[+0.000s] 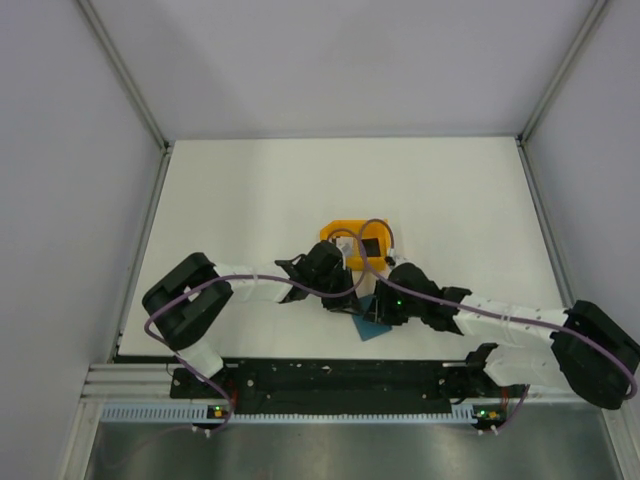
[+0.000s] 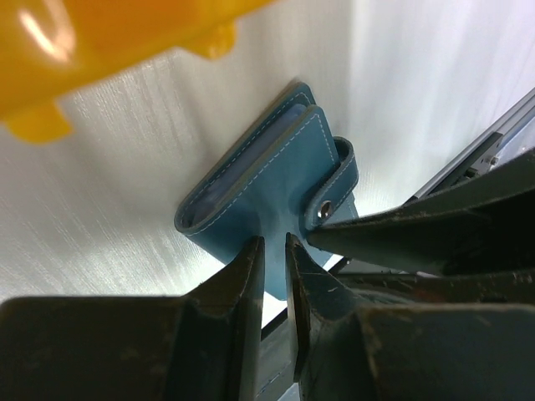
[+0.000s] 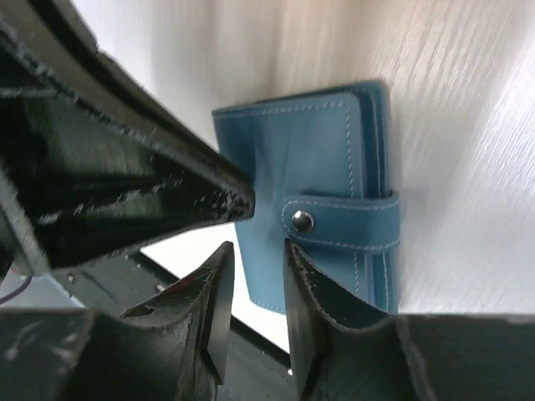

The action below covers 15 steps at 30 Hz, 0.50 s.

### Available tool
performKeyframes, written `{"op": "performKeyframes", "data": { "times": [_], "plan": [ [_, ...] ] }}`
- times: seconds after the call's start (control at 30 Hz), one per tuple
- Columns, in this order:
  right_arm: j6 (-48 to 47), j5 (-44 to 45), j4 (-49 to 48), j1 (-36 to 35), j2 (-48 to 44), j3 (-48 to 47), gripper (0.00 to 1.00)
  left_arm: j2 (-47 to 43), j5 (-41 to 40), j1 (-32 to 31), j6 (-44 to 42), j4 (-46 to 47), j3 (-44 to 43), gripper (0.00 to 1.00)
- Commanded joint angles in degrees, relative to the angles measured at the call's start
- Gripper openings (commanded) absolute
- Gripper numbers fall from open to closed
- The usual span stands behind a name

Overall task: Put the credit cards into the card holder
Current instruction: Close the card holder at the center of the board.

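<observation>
The card holder [image 2: 276, 180], a teal-blue stitched wallet, has its strap snapped shut and lies near the table's front edge [image 1: 372, 324]. My left gripper [image 2: 274, 244] is shut on its near edge, and the blue leather runs down between the two fingers. My right gripper [image 3: 255, 251] stands slightly open at the holder's [image 3: 309, 159] lower left corner, with one fingertip [image 3: 294, 251] just below the snap. A dark credit card [image 1: 373, 245] and a pale one [image 1: 345, 246] lie in the orange tray. Both grippers meet over the holder in the top view, left [image 1: 347, 303] and right [image 1: 378, 310].
The orange tray [image 1: 331, 234] stands just behind the grippers, and its rim [image 2: 100, 42] fills the upper left of the left wrist view. A purple cable loops over the tray. The black rail along the table's front edge [image 1: 330, 375] lies right below the holder.
</observation>
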<state>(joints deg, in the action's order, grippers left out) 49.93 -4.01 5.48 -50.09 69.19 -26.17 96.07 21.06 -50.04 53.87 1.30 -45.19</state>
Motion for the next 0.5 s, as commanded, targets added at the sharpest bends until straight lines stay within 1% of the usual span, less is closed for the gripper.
{"op": "performKeyframes", "data": {
  "times": [0.0,0.13,0.2,0.23,0.27,0.3,0.33,0.37,0.43,0.47],
  "plan": [
    [0.9,-3.4,-2.1,0.3,-7.2,1.9,0.32,-0.5,-2.0,-0.2,-0.4,0.5,-0.7,0.21],
    [1.5,-3.5,-1.5,0.2,-13.6,1.9,0.35,-0.4,-1.9,-0.2,-0.4,0.7,-0.9,0.21],
    [1.8,-2.5,0.1,0.3,-16.0,1.3,0.34,-0.4,-2.0,-0.2,-0.5,0.6,-1.0,0.21],
    [2.2,-1.6,0.7,0.3,-17.2,1.2,0.32,-0.4,-2.0,-0.2,-0.5,0.6,-1.0,0.21],
    [2.7,0.1,1.8,0.3,-18.5,1.0,0.29,-0.4,-2.0,-0.2,-0.5,0.6,-1.0,0.21],
    [3.3,2.2,4.6,0.2,-19.1,0.3,0.23,-0.4,-1.8,-0.2,-0.5,0.6,-1.0,0.21],
    [3.5,3.7,7.1,0.3,-19.4,-0.4,0.13,-0.4,-1.9,-0.2,-0.5,0.6,-1.0,0.21],
    [3.2,7.1,10.0,0.3,-19.3,-1.0,0.07,-0.4,-1.8,-0.2,-0.6,0.6,-1.0,0.21],
    [3.5,9.9,12.7,0.3,-17.9,-1.9,0.00,-0.4,-1.8,-0.2,-0.5,0.7,-1.0,0.21],
    [3.1,10.5,13.5,0.3,-16.6,-2.4,0.00,-0.4,-1.9,-0.2,-0.5,0.8,-0.9,0.21]
  ]
}}
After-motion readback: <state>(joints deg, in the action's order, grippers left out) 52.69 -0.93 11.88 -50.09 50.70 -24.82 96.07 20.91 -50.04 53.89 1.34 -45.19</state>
